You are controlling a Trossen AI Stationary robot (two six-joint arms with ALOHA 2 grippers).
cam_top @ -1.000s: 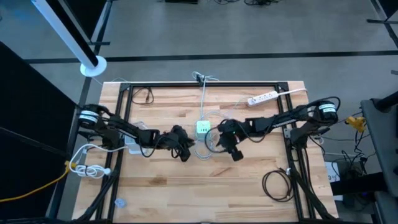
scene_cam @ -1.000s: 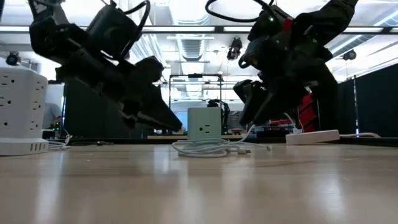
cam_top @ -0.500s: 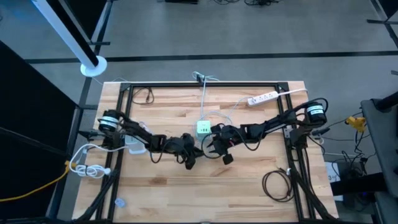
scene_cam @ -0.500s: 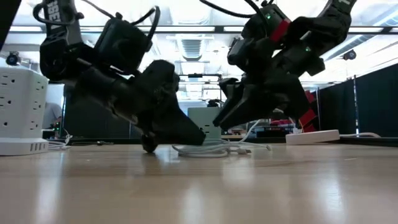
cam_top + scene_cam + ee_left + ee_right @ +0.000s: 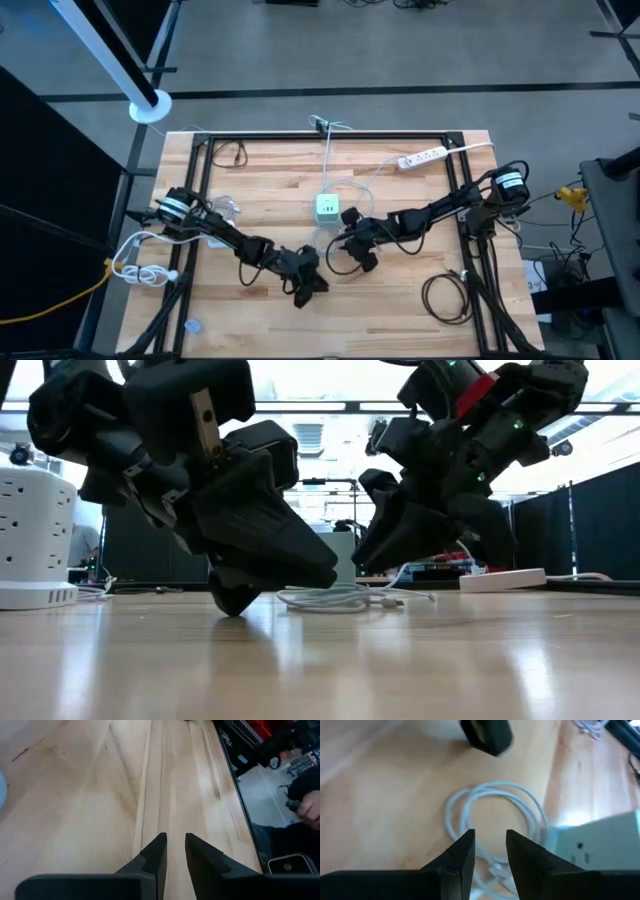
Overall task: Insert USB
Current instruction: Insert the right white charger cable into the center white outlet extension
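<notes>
Reaching low over the front half of the wooden surface (image 5: pixel 400 310), the left end effector (image 5: pixel 312 286) sits nearest the front edge, its tip almost on the wood. In the left wrist view its 2 fingers (image 5: pixel 156 857) stand a narrow slot apart with bare planks showing between them, so it is nearly clenched and grasps nothing. Past the surface's edge in that view a person's hand (image 5: pixel 310 807) shows in the room.

A little farther back and toward the right, the right end effector (image 5: pixel 336 246) hangs over the white USB cable (image 5: pixel 340 228), which lies coiled in loose loops on the surface. The right wrist view looks down past its 2 fingers (image 5: pixel 461 857), which are apart by a small gap with the coil (image 5: pixel 495 815) lying between and beyond them; they do not grip it, though whether they touch it I cannot tell. From the low view the cable (image 5: pixel 340 598) rests flat on the wood, with the right end effector just above it.

Just behind the coil stands the pale green charger block (image 5: pixel 327 208), its ports facing up, with a white lead running from it toward the back edge. Far back on the right lies a white power strip (image 5: pixel 421 157). At the left edge sit a white outlet tower (image 5: pixel 35 540) and a bundled white cord (image 5: pixel 145 272); a black cable coil (image 5: pixel 445 296) lies at the front right.
</notes>
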